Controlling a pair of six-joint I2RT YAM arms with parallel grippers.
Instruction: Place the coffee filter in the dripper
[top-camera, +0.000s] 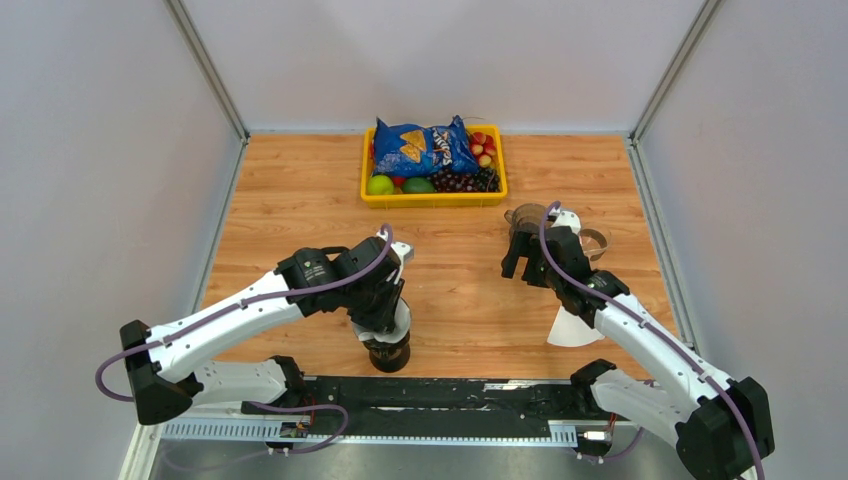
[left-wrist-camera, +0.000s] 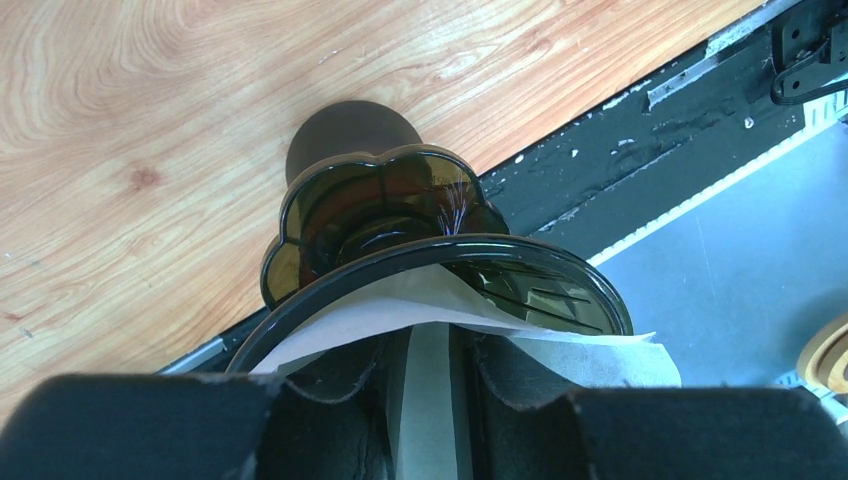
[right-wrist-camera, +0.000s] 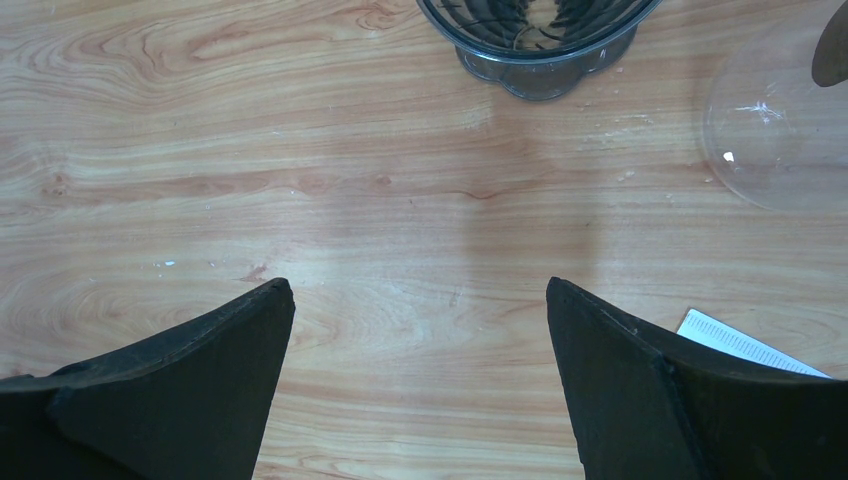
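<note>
A dark brown dripper (left-wrist-camera: 370, 195) stands at the table's near edge, under my left arm (top-camera: 387, 352). The white coffee filter (left-wrist-camera: 395, 300) lies across its rim, partly inside the cone, with one corner (left-wrist-camera: 610, 355) sticking out over the right side. My left gripper (left-wrist-camera: 430, 340) hangs just above the dripper's mouth (top-camera: 388, 325). Its fingers stand a little apart, and pale paper shows in the gap between them. My right gripper (right-wrist-camera: 420, 285) is wide open over bare wood (top-camera: 523, 268), holding nothing.
A second, clear dripper (right-wrist-camera: 540, 40) and a glass carafe (right-wrist-camera: 780, 130) stand just beyond the right gripper. A loose white filter (top-camera: 572, 328) lies beside the right arm. A yellow basket (top-camera: 434, 198) with a blue chip bag (top-camera: 425, 148) and fruit sits at the back.
</note>
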